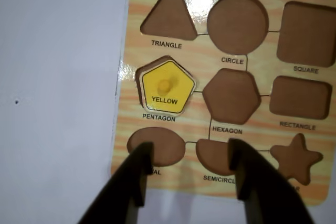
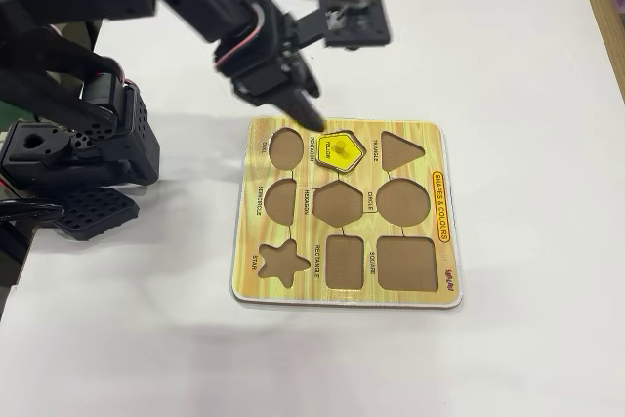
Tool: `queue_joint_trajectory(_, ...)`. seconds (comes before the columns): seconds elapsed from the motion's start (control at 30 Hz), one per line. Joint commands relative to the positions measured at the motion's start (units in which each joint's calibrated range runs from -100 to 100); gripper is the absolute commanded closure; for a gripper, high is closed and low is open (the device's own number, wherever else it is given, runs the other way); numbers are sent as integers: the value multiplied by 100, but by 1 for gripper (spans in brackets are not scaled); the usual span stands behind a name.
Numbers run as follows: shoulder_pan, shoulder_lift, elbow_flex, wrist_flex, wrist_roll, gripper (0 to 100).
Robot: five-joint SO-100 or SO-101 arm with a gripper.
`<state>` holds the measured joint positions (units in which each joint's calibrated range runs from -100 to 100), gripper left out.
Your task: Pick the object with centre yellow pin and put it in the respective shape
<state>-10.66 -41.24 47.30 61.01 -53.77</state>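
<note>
Bright even indoor light, glare patches on the glossy puzzle board (image 1: 231, 56) near its triangle recess, wrist view soft — blurred, fixed view sharper, arm's shadow left of the board

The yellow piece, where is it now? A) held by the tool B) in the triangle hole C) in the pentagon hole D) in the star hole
C: the yellow piece lies in the pentagon hole, slightly askew, and the open tool holds nothing.
</note>
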Motion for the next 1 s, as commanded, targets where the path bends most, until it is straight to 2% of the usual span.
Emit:
queue_joint_trajectory(0.0,61,-889,432,-60,-15,84)
queue_joint_trajectory(0.33,61,-3023,1853,-60,-15,83)
queue_joint_trajectory(0.53,90,-3734,2194,-60,-20,83)
queue_joint_trajectory(0.73,607,-4337,2419,-51,-20,83)
queue_joint_trajectory(0.97,676,-5307,3309,-42,-136,83)
